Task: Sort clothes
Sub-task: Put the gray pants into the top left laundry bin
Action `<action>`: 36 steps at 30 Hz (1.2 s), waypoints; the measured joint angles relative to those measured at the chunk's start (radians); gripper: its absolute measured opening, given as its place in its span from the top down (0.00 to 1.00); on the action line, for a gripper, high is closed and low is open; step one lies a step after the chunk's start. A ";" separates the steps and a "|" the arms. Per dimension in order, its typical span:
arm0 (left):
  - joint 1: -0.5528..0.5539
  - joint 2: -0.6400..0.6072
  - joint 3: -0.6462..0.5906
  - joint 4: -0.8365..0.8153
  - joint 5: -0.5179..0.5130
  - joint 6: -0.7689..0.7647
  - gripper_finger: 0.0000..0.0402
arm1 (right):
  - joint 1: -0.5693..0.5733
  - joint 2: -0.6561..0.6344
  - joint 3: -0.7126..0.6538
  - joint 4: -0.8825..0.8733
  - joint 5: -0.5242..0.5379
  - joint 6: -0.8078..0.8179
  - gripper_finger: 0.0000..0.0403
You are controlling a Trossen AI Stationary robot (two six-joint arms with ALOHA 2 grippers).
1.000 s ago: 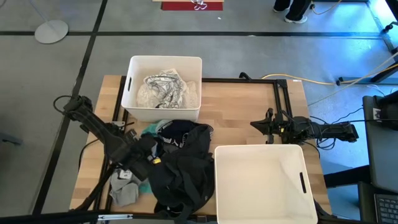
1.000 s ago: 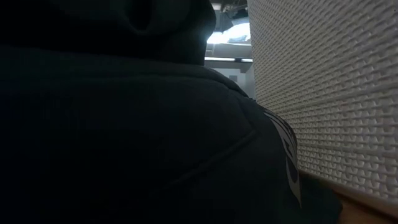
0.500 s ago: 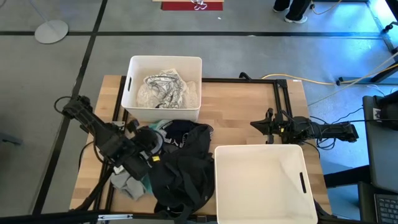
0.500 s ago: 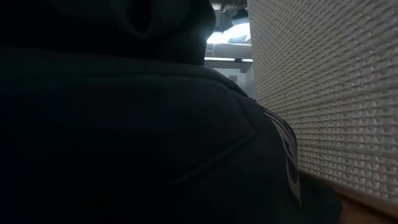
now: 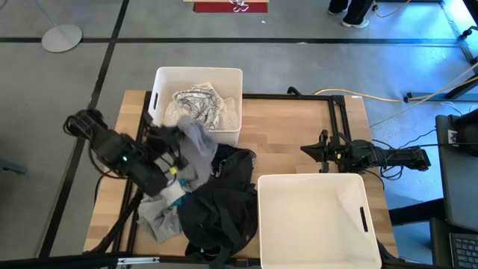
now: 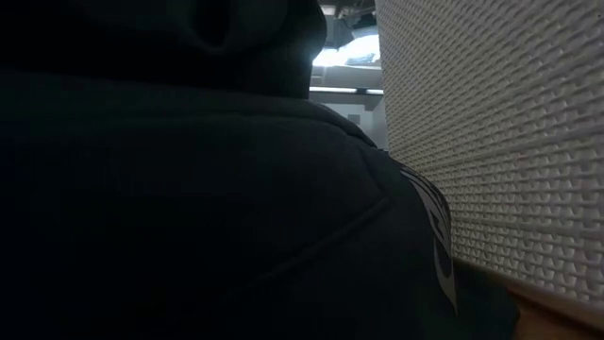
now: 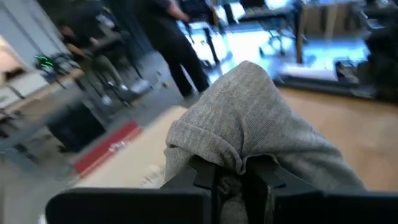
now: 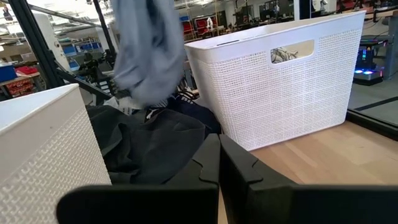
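Observation:
My left gripper (image 5: 178,140) (image 7: 230,173) is up over the table's left half, beside the far bin (image 5: 158,81), and is shut on a grey garment (image 5: 197,144) (image 8: 148,50). That garment hangs above the pile of black clothes (image 5: 222,203) (image 6: 189,208). More grey cloth (image 5: 158,218) and a teal piece (image 5: 176,199) lie at the pile's near-left edge. White clothes with grey print (image 5: 196,104) fill the far bin. My right gripper (image 5: 308,149) (image 8: 219,155) rests shut beyond the near bin (image 5: 312,183), touching nothing. My left gripper pinches a bunched fold of the grey garment (image 7: 231,163) between its two fingers. The cloth bulges up and drapes over the fingertips, hiding how many layers are caught. The fingers point nearly level, toward the far bin. The garment hangs slack below them, over the black pile.
The near white bin's inside (image 5: 314,224) shows nothing in it; its woven wall (image 6: 491,142) stands beside the black pile. Bare wood (image 5: 284,142) lies between the two bins. People stand in the room beyond the table (image 7: 168,37).
My left gripper has risen from the pile's left side and swung toward the far bin, tipping from pointing down to nearly level. It stays shut, and the grey garment has come up with it, now hanging over the black pile.

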 joint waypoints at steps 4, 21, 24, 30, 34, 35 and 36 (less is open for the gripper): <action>0.034 -0.045 0.008 0.046 -0.088 0.103 0.92 | 0.000 0.000 0.000 0.000 0.000 0.000 0.99; 0.246 -0.222 0.008 0.173 -0.232 0.435 0.92 | 0.000 0.000 0.000 0.000 0.000 0.000 0.99; 0.309 -0.245 0.008 0.182 -0.233 0.426 0.92 | 0.000 0.000 0.000 0.000 0.000 0.000 0.99; 0.412 -0.278 0.008 0.327 -0.232 0.493 0.92 | 0.000 0.000 0.000 0.000 0.000 -0.006 0.99; 0.459 -0.289 0.008 0.510 -0.229 0.648 0.92 | 0.000 0.000 0.000 0.000 0.000 -0.007 0.99; 0.470 -0.290 0.008 0.564 -0.213 0.702 0.92 | 0.000 0.000 0.000 0.000 0.000 -0.007 0.99; 0.483 -0.290 0.008 0.622 -0.183 0.758 0.92 | 0.000 0.000 0.000 0.000 0.000 -0.007 0.99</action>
